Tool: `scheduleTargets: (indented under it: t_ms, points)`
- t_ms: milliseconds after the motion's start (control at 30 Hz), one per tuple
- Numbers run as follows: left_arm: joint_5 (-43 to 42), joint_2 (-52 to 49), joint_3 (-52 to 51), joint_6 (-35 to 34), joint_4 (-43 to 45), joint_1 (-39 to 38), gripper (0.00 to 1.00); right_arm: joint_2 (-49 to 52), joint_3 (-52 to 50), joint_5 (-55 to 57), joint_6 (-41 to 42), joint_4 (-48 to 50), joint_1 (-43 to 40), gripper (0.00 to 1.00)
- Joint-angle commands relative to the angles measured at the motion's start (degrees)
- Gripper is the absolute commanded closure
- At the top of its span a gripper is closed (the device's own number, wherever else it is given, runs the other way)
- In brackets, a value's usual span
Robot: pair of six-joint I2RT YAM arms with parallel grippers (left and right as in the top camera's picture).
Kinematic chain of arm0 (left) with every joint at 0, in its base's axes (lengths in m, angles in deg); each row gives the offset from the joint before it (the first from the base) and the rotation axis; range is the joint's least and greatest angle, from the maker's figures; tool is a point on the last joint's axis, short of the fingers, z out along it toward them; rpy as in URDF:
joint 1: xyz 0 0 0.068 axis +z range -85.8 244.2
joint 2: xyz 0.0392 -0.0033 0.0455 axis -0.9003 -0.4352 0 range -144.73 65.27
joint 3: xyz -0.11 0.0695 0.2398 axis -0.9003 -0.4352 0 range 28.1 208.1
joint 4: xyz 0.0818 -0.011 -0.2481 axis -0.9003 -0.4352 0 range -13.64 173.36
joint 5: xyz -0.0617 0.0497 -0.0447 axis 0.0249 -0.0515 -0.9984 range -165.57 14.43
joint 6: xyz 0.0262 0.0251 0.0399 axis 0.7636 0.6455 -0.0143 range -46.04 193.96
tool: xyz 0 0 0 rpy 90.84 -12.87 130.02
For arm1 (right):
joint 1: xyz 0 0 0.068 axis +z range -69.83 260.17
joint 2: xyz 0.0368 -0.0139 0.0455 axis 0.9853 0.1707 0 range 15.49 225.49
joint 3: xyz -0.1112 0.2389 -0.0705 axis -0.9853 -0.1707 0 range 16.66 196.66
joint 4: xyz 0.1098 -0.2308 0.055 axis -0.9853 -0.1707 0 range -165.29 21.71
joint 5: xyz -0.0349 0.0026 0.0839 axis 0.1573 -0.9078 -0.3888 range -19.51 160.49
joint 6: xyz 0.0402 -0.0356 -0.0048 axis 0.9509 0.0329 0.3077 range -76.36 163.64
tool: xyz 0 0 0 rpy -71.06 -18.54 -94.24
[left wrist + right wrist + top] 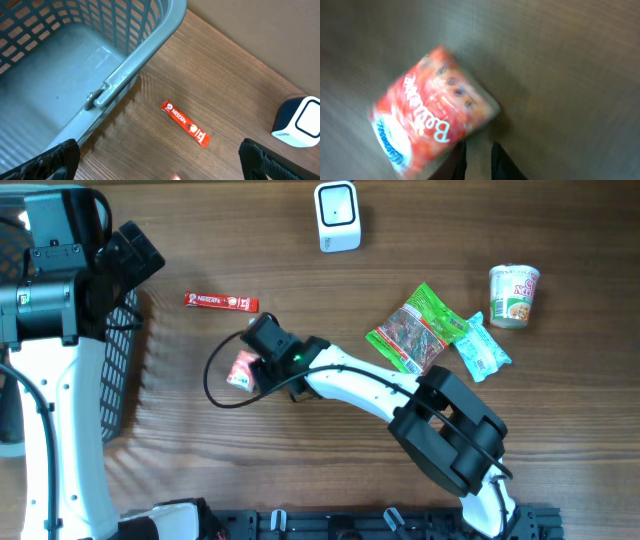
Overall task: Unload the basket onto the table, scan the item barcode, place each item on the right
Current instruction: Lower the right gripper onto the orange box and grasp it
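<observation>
The narrow right pincer (479, 152) is set at the edge of the red snack packet (432, 107); a grip cannot be confirmed. The packet could be dropped short of the white scanner (337, 216).

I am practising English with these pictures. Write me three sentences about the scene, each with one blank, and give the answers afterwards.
1. The left gripper hangs with its jaws wide ____.
2. The Nescafé stick on the table is ____ in colour.
3. In the overhead picture, the noodle cup stands to the ____ of the green packet.

Missing words: open; red; right
</observation>
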Motion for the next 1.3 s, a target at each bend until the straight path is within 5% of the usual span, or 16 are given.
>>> scheduleTargets:
  t_ms: [0, 133, 200, 333, 633, 800, 967, 1133, 1267]
  points:
    - [0.5, 0.2, 0.6, 0.5, 0.0, 0.2, 0.0, 0.9, -0.2, 11.0, 0.3, 5.4, 0.1, 0.69]
    - [0.5, 0.2, 0.6, 0.5, 0.0, 0.2, 0.0, -0.4, 0.6, 10.8, -3.6, 7.0, 0.0, 0.54]
    - [0.5, 0.2, 0.6, 0.5, 0.0, 0.2, 0.0, -2.9, 2.9, 10.7, 5.2, 4.2, 0.2, 0.5]
    - [0.5, 0.2, 0.6, 0.5, 0.0, 0.2, 0.0, -4.7, 3.5, 5.2, 16.9, 1.9, 2.3, 0.0]
    - [0.5, 0.2, 0.6, 0.5, 0.0, 0.2, 0.0, 4.5, 0.8, 19.4, 28.0, 5.8, 8.8, 0.0]
    - [0.5, 0.2, 0.6, 0.5, 0.0, 0.2, 0.0, 5.3, 0.8, 21.4, 27.5, 2.4, 8.3, 0.0]
    - [0.5, 0.2, 0.6, 0.5, 0.0, 0.2, 0.0, 2.3, 0.8, 19.6, 14.3, -6.1, 3.6, 0.0]
    - [0.5, 0.2, 0.6, 0.5, 0.0, 0.2, 0.0, 1.3, 1.2, 16.0, -3.7, -3.4, 2.6, 0.01]
    - [0.5, 0.2, 0.6, 0.5, 0.0, 0.2, 0.0, 1.4, 1.4, 15.4, -7.6, -3.3, 2.6, 0.2]
